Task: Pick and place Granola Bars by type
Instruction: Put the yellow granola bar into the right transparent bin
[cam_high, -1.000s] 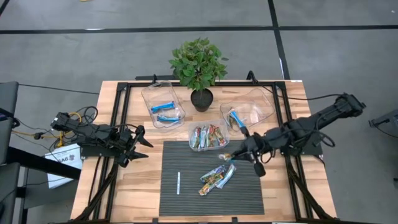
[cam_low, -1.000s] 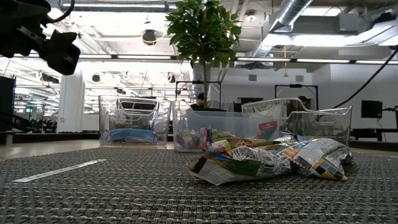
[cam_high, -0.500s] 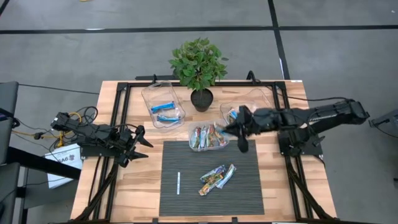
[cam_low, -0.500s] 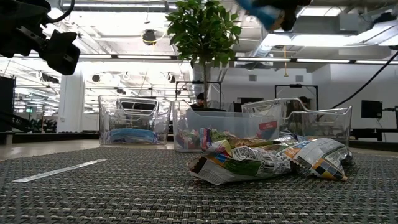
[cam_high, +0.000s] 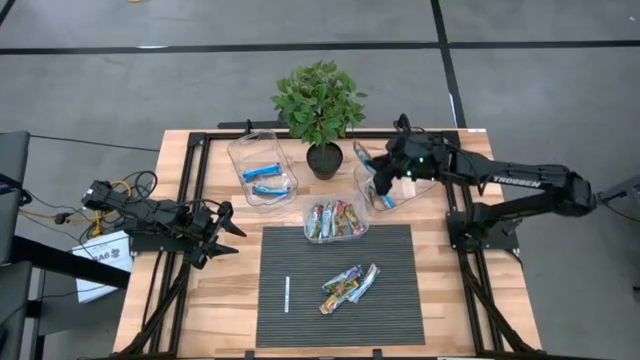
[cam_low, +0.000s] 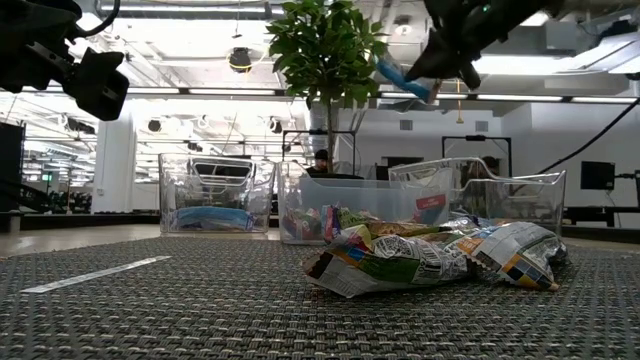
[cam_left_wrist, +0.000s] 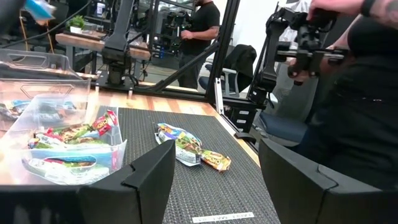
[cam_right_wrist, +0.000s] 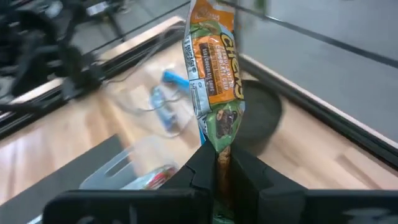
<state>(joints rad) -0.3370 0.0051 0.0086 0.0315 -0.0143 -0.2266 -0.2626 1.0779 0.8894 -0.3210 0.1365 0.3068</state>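
Granola bar (cam_right_wrist: 214, 81) clamped in right pincer (cam_high: 385, 172) above right tub's rim (cam_high: 432, 182).

glossy foil-like wrappers on the granola bars (cam_high: 349, 285); clear smooth plastic tubs (cam_high: 262, 168); matt ribbed dark mat (cam_high: 300, 330); pale wood table (cam_high: 228, 310); matt black gripper fingers (cam_left_wrist: 147, 180).

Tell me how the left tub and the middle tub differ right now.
The left tub holds two blue bars, while the middle tub is packed with multicoloured bars. The left tub sits farther back beside the plant pot; the middle tub touches the mat's back edge. Both are clear plastic.
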